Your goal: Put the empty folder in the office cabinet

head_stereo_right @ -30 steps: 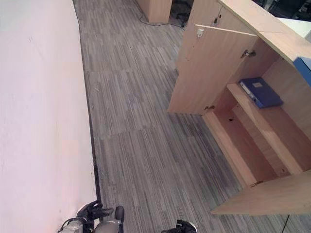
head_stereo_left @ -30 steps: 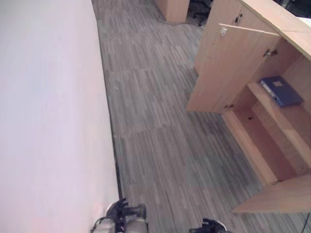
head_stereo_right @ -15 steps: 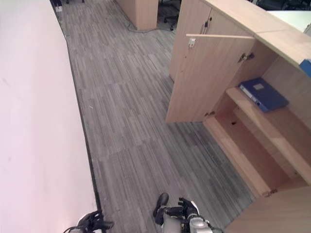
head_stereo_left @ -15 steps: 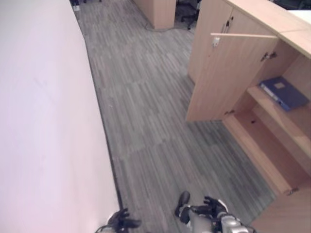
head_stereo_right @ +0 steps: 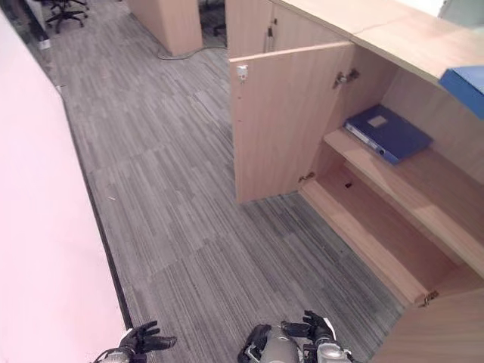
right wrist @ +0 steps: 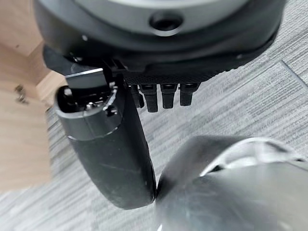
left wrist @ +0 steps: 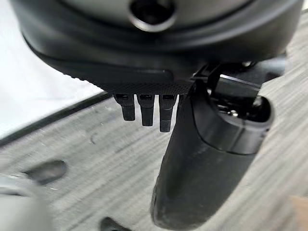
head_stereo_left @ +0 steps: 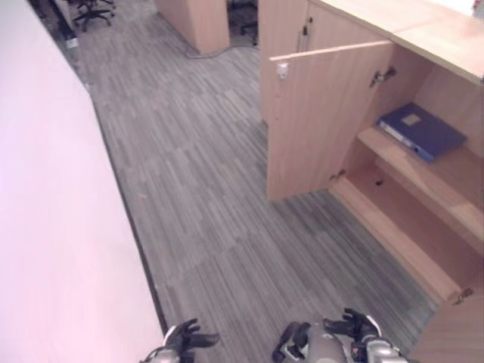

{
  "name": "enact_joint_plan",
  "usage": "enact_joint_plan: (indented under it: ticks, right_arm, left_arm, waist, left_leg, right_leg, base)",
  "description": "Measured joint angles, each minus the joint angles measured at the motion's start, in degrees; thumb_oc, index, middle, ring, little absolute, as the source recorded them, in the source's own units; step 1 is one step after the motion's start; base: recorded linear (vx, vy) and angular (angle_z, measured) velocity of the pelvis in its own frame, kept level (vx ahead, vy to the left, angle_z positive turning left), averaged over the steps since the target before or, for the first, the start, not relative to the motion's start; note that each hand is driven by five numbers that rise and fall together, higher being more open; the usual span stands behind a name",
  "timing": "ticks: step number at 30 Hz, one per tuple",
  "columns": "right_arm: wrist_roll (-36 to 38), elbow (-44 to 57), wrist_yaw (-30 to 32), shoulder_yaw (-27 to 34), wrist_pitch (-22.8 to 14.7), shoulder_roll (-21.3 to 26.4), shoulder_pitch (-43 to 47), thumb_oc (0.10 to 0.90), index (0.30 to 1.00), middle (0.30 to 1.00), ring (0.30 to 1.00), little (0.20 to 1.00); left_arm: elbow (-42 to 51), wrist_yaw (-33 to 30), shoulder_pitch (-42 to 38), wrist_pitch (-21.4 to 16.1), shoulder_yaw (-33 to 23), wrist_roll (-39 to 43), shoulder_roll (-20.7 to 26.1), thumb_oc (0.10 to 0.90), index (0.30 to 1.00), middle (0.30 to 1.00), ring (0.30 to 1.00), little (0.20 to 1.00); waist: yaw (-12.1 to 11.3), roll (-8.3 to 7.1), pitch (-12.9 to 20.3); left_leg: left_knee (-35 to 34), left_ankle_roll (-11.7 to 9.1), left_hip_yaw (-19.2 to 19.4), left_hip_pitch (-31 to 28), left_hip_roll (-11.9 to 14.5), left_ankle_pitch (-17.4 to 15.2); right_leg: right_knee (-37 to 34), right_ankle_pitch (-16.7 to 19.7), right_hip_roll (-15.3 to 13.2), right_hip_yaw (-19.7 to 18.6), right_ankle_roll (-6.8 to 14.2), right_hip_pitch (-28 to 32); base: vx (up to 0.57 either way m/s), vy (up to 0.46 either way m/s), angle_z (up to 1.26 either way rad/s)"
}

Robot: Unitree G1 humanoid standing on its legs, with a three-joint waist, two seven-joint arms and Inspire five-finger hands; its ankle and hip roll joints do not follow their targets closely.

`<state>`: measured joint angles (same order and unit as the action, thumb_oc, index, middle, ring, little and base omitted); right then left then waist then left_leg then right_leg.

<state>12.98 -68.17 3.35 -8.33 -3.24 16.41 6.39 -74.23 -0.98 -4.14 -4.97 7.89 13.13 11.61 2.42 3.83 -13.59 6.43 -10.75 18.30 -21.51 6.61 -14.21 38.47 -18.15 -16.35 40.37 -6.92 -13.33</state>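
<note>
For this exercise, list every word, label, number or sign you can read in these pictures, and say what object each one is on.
No text can be read anywhere.
The blue folder on the cabinet's upper shelf bears a pale label, too small to read.
The open cabinet door has a small white fitting at its top corner, with no print visible.
The left hand and right hand carry no lettering.
</note>
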Motion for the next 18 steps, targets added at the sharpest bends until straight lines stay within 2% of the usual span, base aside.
enact_joint_plan:
  ticks: [1,2,3,4,5,6,7,8,9,10,11,12,13,14,15,16,17,18]
  right_arm:
    - [0.0,0.0,0.0,0.0,0.1,0.1,0.0,0.800,0.900,0.900,0.900,0.900]
    - [-0.6,0.2,-0.1,-0.4,0.2,0.0,-0.3,0.800,0.900,0.900,0.900,0.900]
    - [-1.2,0.2,0.0,-1.1,0.3,0.0,-0.7,0.800,0.900,0.900,0.900,0.900]
    - [-1.2,0.3,0.0,-1.5,0.3,0.2,-1.3,0.800,0.900,0.900,0.900,0.900]
    - [-1.4,0.3,-0.1,-1.7,0.3,0.5,-1.6,0.800,0.900,0.900,0.900,0.900]
    - [-1.8,0.3,0.0,-2.1,0.4,0.8,-1.6,0.800,0.900,0.900,0.900,0.900]
    - [-1.7,0.5,0.0,-1.4,0.4,0.9,-1.7,0.800,0.900,0.900,0.900,0.900]
    - [-1.7,0.5,-0.3,-1.7,0.5,0.8,-1.2,0.800,0.900,0.900,0.900,0.900]
    - [-1.7,0.7,-0.3,-3.1,0.7,0.3,-0.7,0.800,0.900,0.900,0.900,0.900]
    - [-1.8,0.8,-0.6,-5.0,0.8,0.0,-0.9,0.800,0.900,0.900,0.900,0.900]
    - [-2.2,0.1,-0.6,-5.7,1.8,0.0,-0.6,0.800,0.900,0.900,0.900,0.900]
    - [-2.3,0.0,-0.5,-5.9,2.0,0.5,-0.9,0.800,0.900,0.900,0.900,0.900]
    - [-2.8,0.0,-0.1,-5.2,1.8,0.0,-0.1,0.800,0.900,0.900,0.900,0.900]
    - [-2.8,-0.1,-0.2,-4.9,2.0,-0.3,-0.4,0.800,0.900,0.900,0.900,0.900]
    - [-2.8,-0.2,0.0,-5.0,2.1,-1.2,-1.5,0.800,0.900,0.900,0.900,0.900]
    - [-2.8,-0.5,0.1,-5.2,2.1,-1.3,-1.9,0.800,0.900,0.900,0.900,0.900]
    - [-2.9,1.1,0.6,-8.3,2.0,-0.5,-2.6,0.800,0.900,0.900,0.900,0.900]
    - [-2.8,1.8,0.5,-9.1,2.0,-0.6,-2.2,0.800,0.900,0.900,0.900,0.900]
  left_arm:
    - [0.0,0.0,0.4,0.0,0.3,0.0,-0.4,0.800,0.900,0.900,0.900,0.900]
    - [0.1,0.2,1.0,0.0,0.4,0.0,-1.1,0.800,0.900,0.900,0.900,0.900]
    - [0.2,0.1,0.8,0.0,0.6,0.0,-1.4,0.800,0.900,0.900,0.900,0.900]
    - [0.4,0.2,0.5,-0.1,1.4,0.0,-1.8,0.800,0.900,0.900,0.900,0.900]
    - [0.6,0.3,0.7,-0.4,1.8,0.0,-2.2,0.800,0.900,0.900,0.900,0.900]
    - [1.2,0.2,-0.3,-0.3,2.4,0.0,-2.9,0.800,0.900,0.900,0.900,0.900]
    - [1.6,-0.3,-0.7,-0.3,3.7,0.1,-3.0,0.800,0.900,0.900,0.900,0.900]
    - [2.4,-0.5,-1.0,-0.5,3.9,0.1,-2.9,0.800,0.900,0.900,0.900,0.900]
    - [2.6,-0.9,-0.2,-0.1,3.9,0.1,-3.0,0.800,0.900,0.900,0.900,0.900]
    - [2.1,0.0,-1.4,1.7,4.3,0.4,-2.6,0.800,0.900,0.900,0.900,0.900]
    - [1.4,0.0,-2.1,2.1,6.2,1.6,-2.4,0.800,0.900,0.900,0.900,0.900]
    - [1.3,0.0,-1.7,1.7,6.2,2.3,-2.2,0.800,0.900,0.900,0.900,0.900]
    - [3.0,0.2,-1.9,0.4,5.9,2.2,-1.1,0.800,0.900,0.900,0.900,0.900]
    - [3.4,0.5,-1.9,-0.6,5.1,2.2,-0.8,0.800,0.900,0.900,0.900,0.900]
    - [4.1,-0.8,-1.8,-2.7,5.4,-0.7,0.0,0.800,0.900,0.900,0.900,0.900]
    - [4.5,-1.1,-2.0,-3.3,5.5,-2.2,0.5,0.800,0.900,0.900,0.900,0.900]
    - [6.8,-2.2,-2.6,-0.9,7.9,-2.6,1.3,0.800,0.900,0.900,0.900,0.900]
    - [7.4,-2.4,-2.9,-1.4,8.4,-2.6,1.6,0.800,0.900,0.900,0.900,0.900]
  waist:
    - [0.6,0.42,0.2]
    - [0.6,0.79,0.4]
    - [0.7,0.93,0.5]
    - [0.8,1.21,0.7]
    - [0.8,1.59,1.1]
    - [1.1,2.78,2.0]
    - [1.8,2.51,2.0]
    - [1.7,2.44,2.0]
    - [0.9,2.10,1.9]
    - [3.1,-0.21,1.9]
    - [3.3,-0.62,2.6]
    - [2.9,-1.27,2.6]
    - [2.9,-2.36,2.2]
    - [2.1,-3.55,2.0]
    - [1.0,-5.87,2.1]
    - [0.4,-6.29,2.0]
    - [0.0,-6.48,2.2]
    - [-1.5,-6.02,1.9]
  left_leg:
    - [1.4,-0.7,-0.5,0.4,0.3,0.6]
    - [4.3,-0.4,-0.5,1.4,0.9,-0.1]
    - [3.0,-0.4,-0.5,1.4,1.4,1.9]
    - [3.3,-1.5,-1.0,1.9,2.1,6.0]
    - [4.3,-1.5,-1.6,1.9,2.5,6.3]
    - [5.0,-2.1,-2.0,2.8,3.0,8.4]
    - [9.1,-2.9,-2.6,5.1,3.8,8.9]
    - [14.2,-2.9,-3.0,7.9,4.4,9.5]
    - [21.3,-3.0,-4.1,10.8,5.5,13.5]
    - [23.9,-2.5,-6.4,11.9,4.2,17.8]
    - [23.5,-1.8,-7.1,11.1,3.1,17.6]
    - [24.1,-1.2,-7.2,11.3,3.1,16.3]
    - [25.4,0.4,-7.8,13.0,1.9,12.9]
    - [25.6,0.9,-7.7,14.4,1.3,11.4]
    - [24.8,1.5,-9.0,18.3,0.9,9.9]
    - [24.3,1.4,-9.2,20.6,1.6,10.2]
    - [17.2,1.6,-12.9,25.0,0.9,9.9]
    - [10.0,1.8,-14.2,25.2,0.1,10.1]
  right_leg:
    - [-0.4,-0.1,0.3,-0.1,-0.2,0.5]
    - [-2.1,0.2,0.9,-0.8,-0.6,2.3]
    - [-3.3,0.3,1.1,-0.4,-0.8,3.8]
    - [-3.6,0.8,1.3,-0.6,-0.4,4.7]
    - [-4.1,1.7,1.7,-0.8,-1.0,5.1]
    - [-7.6,1.9,3.6,-1.0,-0.3,6.5]
    - [-9.8,2.5,4.8,-1.1,0.6,6.7]
    - [-13.5,3.4,6.2,-2.7,1.5,7.1]
    - [-19.9,7.2,9.4,-5.5,0.2,9.2]
    - [-24.2,7.3,10.7,-9.6,0.1,12.2]
    - [-26.2,7.7,11.6,-12.0,-0.1,13.0]
    - [-27.3,9.6,12.2,-13.7,0.2,13.3]
    - [-30.8,9.7,13.3,-18.9,-1.0,15.7]
    - [-32.7,10.8,13.1,-20.1,-1.3,16.8]
    - [-36.8,14.9,12.8,-21.3,0.5,19.4]
    - [-37.0,15.4,12.6,-21.6,1.2,19.7]
    - [-39.4,15.3,13.0,-25.1,2.0,21.0]
    - [-40.2,15.4,13.0,-28.1,2.1,20.8]
  base:
    - [0.25,-0.289,-0.08]
    - [0.18,-0.217,0.03]
    - [0.18,-0.218,0.12]
    - [0.11,-0.217,0.17]
    - [0.28,-0.365,0.21]
    - [0.37,-0.434,0.24]
    - [0.33,-0.301,0.15]
    - [0.36,-0.162,-0.67]
    - [0.42,-0.107,-1.03]
    - [0.65,-0.114,-1.26]
    - [0.45,-0.089,-0.91]
    - [0.52,-0.138,-1.17]
    - [0.21,-0.062,-1.17]
    - [0.48,0.062,-1.21]
    - [0.26,0.131,-1.06]
    - [0.51,0.251,-1.13]
    - [0.24,0.128,-1.17]
    - [0.35,0.149,-1.53]
